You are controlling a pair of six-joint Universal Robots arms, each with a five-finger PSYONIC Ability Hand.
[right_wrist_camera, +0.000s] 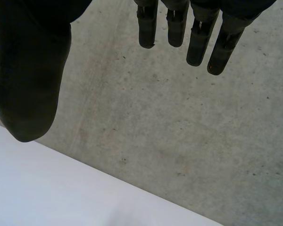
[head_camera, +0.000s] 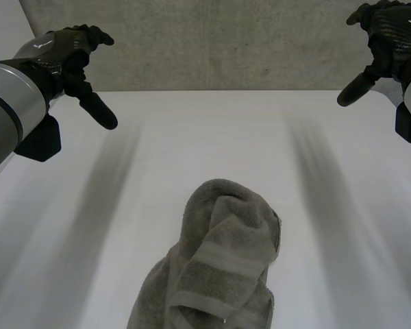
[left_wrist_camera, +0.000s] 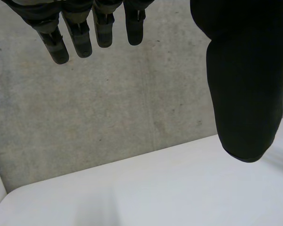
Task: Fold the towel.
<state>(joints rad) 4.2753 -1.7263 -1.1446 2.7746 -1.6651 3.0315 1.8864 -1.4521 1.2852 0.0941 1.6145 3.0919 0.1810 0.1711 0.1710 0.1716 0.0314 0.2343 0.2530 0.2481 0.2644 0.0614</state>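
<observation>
The towel [head_camera: 219, 260] is lying in a crumpled heap at the near edge of the white table [head_camera: 192, 130], roughly midway between that edge's two corners, and it is running past what I can see on the side nearest me. It is a grey-green terry cloth, bunching up into a rounded hump toward the table's middle, with a flat woven band [head_camera: 222, 264] slanting across the top layer. Nothing is touching it. My left hand [head_camera: 68, 51] is hanging in the air near the table's far left corner, well apart from the towel, and it is holding nothing. Seen from its own wrist, its fingers [left_wrist_camera: 80, 37] are reaching out straight and slightly spread, with the thumb [left_wrist_camera: 243, 84] standing wide to one side, so the hand is wide open. My right hand [head_camera: 390, 31] is hovering near the far right corner, likewise well away from the towel and equally bare. From that wrist, its fingers [right_wrist_camera: 198, 37] are pointing out straight and the thumb [right_wrist_camera: 30, 80] is standing well apart from them, so it too is wide open. Beyond both hands a rough grey concrete floor [head_camera: 212, 41] is showing past the table's far edge. My left arm [head_camera: 10, 110], grey and rounded, is coming in over the table's left edge.
</observation>
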